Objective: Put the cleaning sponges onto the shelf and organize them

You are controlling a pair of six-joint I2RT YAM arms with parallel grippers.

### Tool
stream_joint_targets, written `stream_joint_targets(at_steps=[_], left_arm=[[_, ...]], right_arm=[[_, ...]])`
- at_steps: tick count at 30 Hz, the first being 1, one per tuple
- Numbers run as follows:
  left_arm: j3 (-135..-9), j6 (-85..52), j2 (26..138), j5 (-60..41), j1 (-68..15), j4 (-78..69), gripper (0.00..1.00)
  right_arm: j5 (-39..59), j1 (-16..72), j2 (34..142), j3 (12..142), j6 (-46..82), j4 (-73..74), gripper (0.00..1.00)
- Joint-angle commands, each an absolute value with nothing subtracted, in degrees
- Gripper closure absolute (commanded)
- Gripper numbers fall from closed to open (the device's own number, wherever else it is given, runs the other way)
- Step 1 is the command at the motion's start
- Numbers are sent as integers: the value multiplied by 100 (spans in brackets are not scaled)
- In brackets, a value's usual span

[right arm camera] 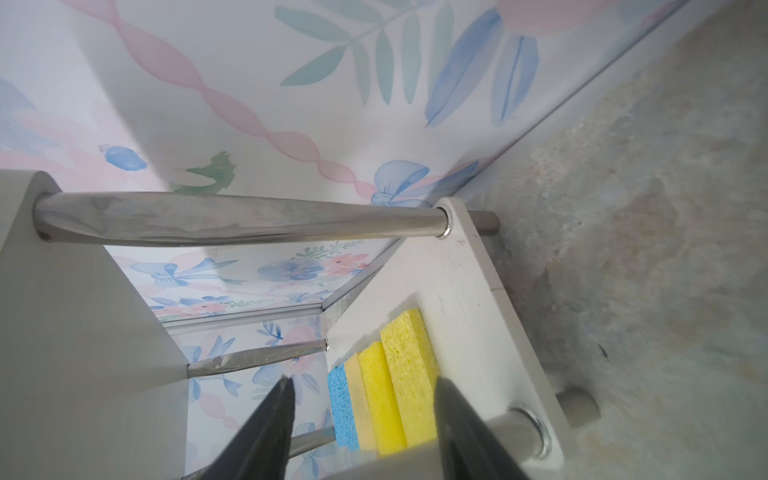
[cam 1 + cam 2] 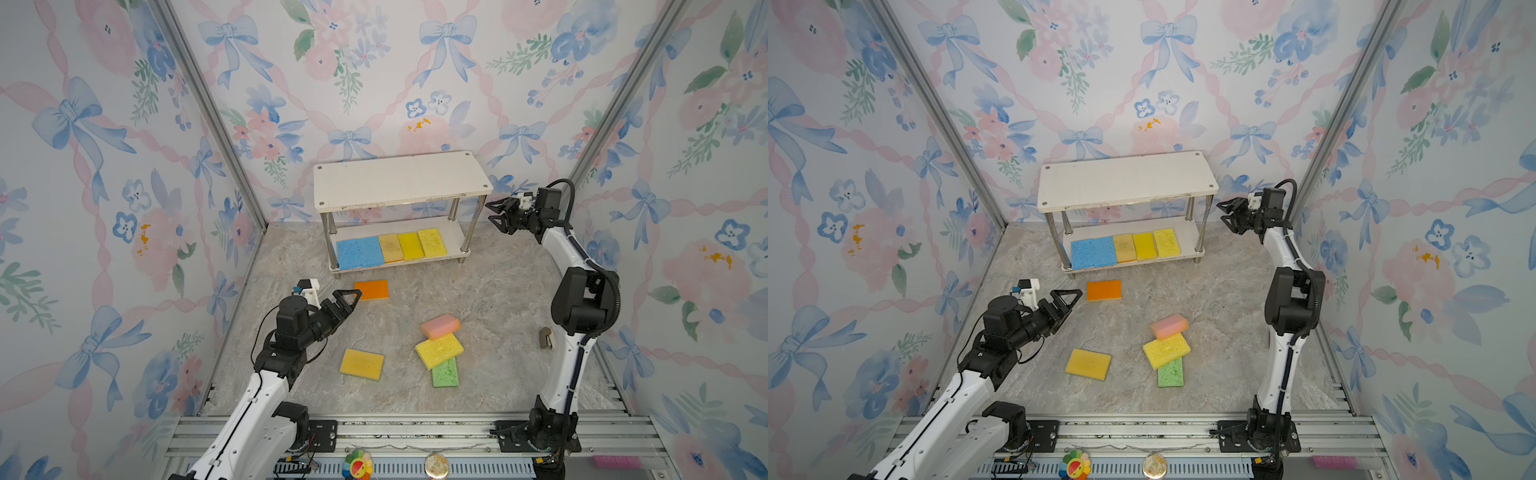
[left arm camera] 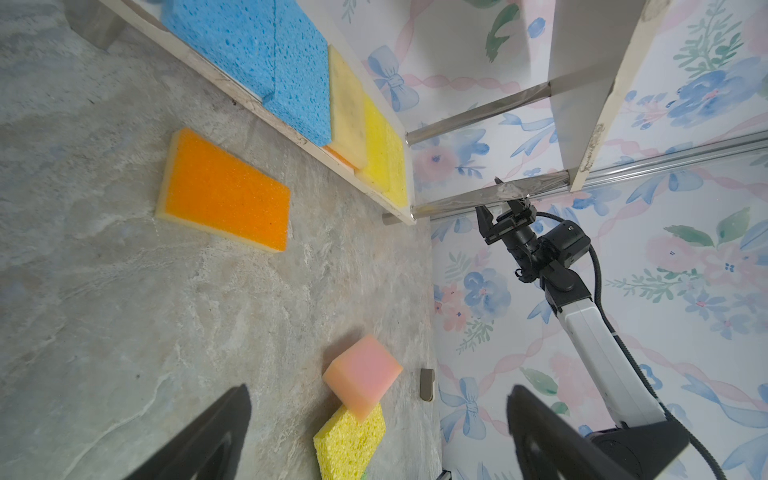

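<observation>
Orange sponge (image 2: 372,289): looked light, squashy (pinch across narrow width).
Left gripper (image 2: 347,300): jaws stood wide, empty.
Right gripper (image 2: 498,215): jaws stood parted, empty.

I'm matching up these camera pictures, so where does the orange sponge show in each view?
Both top views: orange sponge on the floor, before the shelf's left end.
Left wrist: on the floor beside the shelved blue sponges.
Right wrist: not in it.
Shared landmark: blue sponges, in all views.
</observation>
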State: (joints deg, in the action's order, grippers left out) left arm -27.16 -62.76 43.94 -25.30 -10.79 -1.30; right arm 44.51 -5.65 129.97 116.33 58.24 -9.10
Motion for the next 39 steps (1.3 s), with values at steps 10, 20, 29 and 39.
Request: stream_joint_targets(at_steps=[10, 20, 29, 39], left_arm=[[-2769, -6049, 4477, -2601, -956, 76, 2], [-2762, -5986, 4637, -2496, -958, 74, 2], [-2661, -5977, 4588, -2487, -951, 71, 2], [-2521, -5915, 4686, -2456, -949, 74, 2]], right_arm=[[5906, -168, 13188, 11362, 7184, 801, 44], [6222, -161, 12527, 9557, 8104, 2668, 44], [6282, -66, 11839, 8398, 7870, 2819, 44], [5755, 80, 11162, 8626, 4970, -899, 44]])
